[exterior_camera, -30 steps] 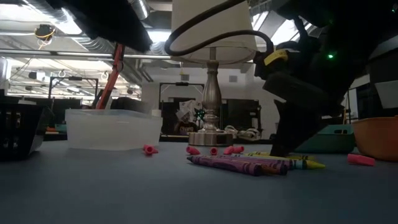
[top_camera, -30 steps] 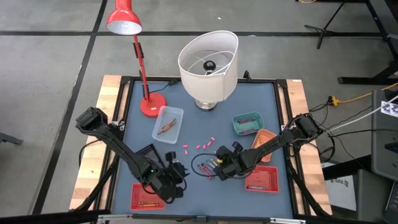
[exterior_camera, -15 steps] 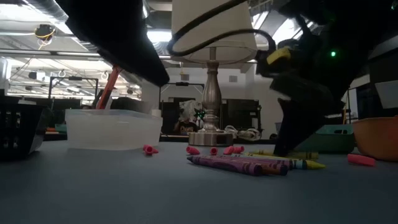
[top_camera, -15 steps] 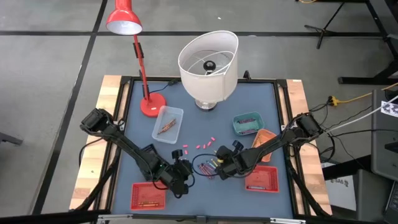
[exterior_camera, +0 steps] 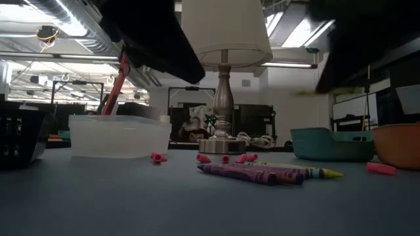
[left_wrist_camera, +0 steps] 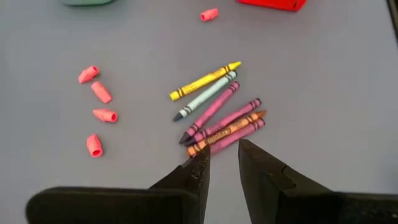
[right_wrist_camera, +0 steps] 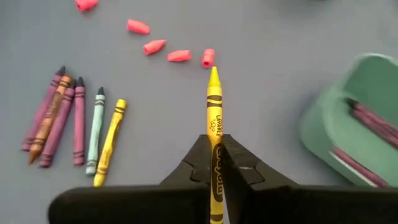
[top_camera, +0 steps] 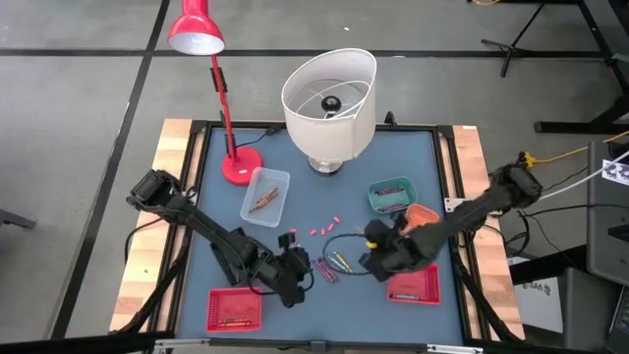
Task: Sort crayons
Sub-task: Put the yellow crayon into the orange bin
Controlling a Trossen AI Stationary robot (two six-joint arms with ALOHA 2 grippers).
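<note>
Several loose crayons [top_camera: 332, 265] lie side by side on the blue table top, also seen in the left wrist view [left_wrist_camera: 217, 121], the right wrist view [right_wrist_camera: 74, 124] and the low view [exterior_camera: 269, 174]. My left gripper [left_wrist_camera: 222, 152] hovers just short of them, toward the table's left, open, nothing between its fingers [top_camera: 298, 276]. My right gripper [top_camera: 373, 261] is up off the table to the right of the group, shut on a yellow crayon [right_wrist_camera: 214, 99]. My right gripper pinches the yellow crayon between its two fingers, about mid-length [right_wrist_camera: 214, 129]. The crayon lies along the fingers; its pointed tip [right_wrist_camera: 213, 73] sticks out ahead of them, and its back end runs back between them. It is lifted clear of the table.
Pink bits [top_camera: 316, 229] are scattered beyond the crayons. A green tray [top_camera: 391, 194], an orange tray [top_camera: 421, 214], two red trays [top_camera: 234, 310] [top_camera: 415, 285] and a clear container [top_camera: 265, 195] ring the middle. A white lamp [top_camera: 329, 93] and red lamp [top_camera: 239, 165] stand at the far side.
My right gripper has risen from the crayon group with the yellow crayon, lifting it clear, and has gone toward the table's right edge. My left gripper has moved toward the right, closer to the loose crayons, which have stayed where they were.
</note>
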